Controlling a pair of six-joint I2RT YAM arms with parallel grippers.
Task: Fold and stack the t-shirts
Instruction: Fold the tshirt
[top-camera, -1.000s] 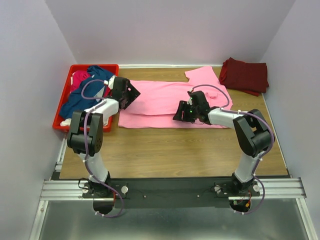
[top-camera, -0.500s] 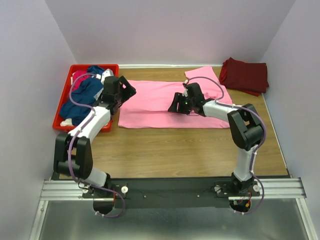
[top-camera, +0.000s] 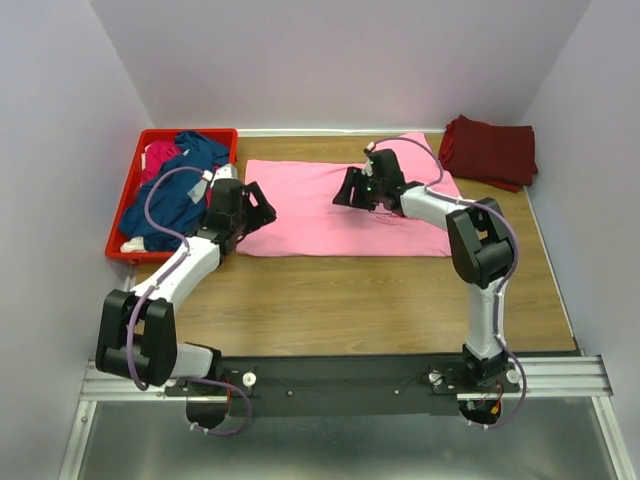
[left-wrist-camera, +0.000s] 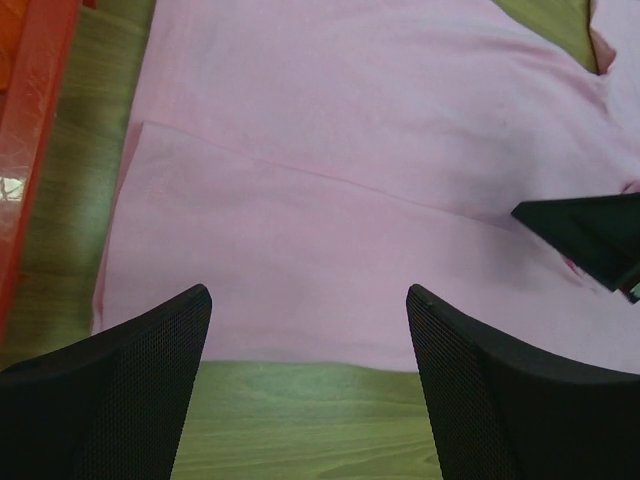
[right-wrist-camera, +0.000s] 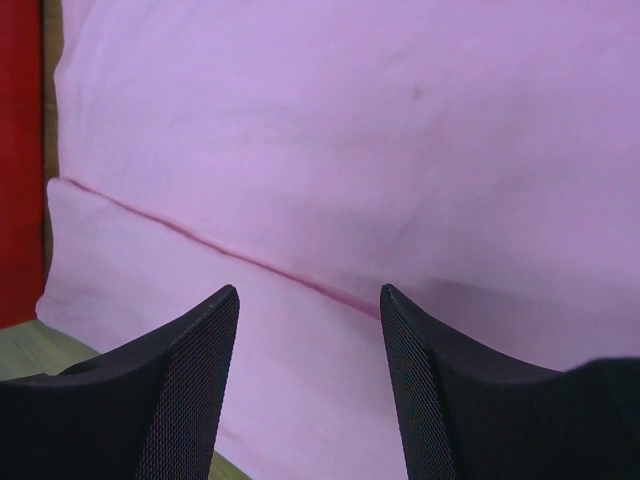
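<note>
Both claws are open and hold nothing. Your left gripper (top-camera: 258, 208) hovers over the near left corner of the light pink t-shirt (top-camera: 320, 205), and your right gripper (top-camera: 347, 190) hovers over its middle, toward the table's far edge. The shirt lies flat across the far middle of the table (top-camera: 350, 300), between the red crate (top-camera: 160, 134) at the far left corner and the folded maroon t-shirt (top-camera: 490, 150) at the far right corner. Its near long side looks already turned in, and the flap edge (left-wrist-camera: 330, 180) runs straight across. For the next fold, come down squarely and pinch right through both layers. Catching only the flap would likely peel it open. Lift both ends to the same height, keep the cloth lightly taut between the claws, and lay it down edge to edge.
</note>
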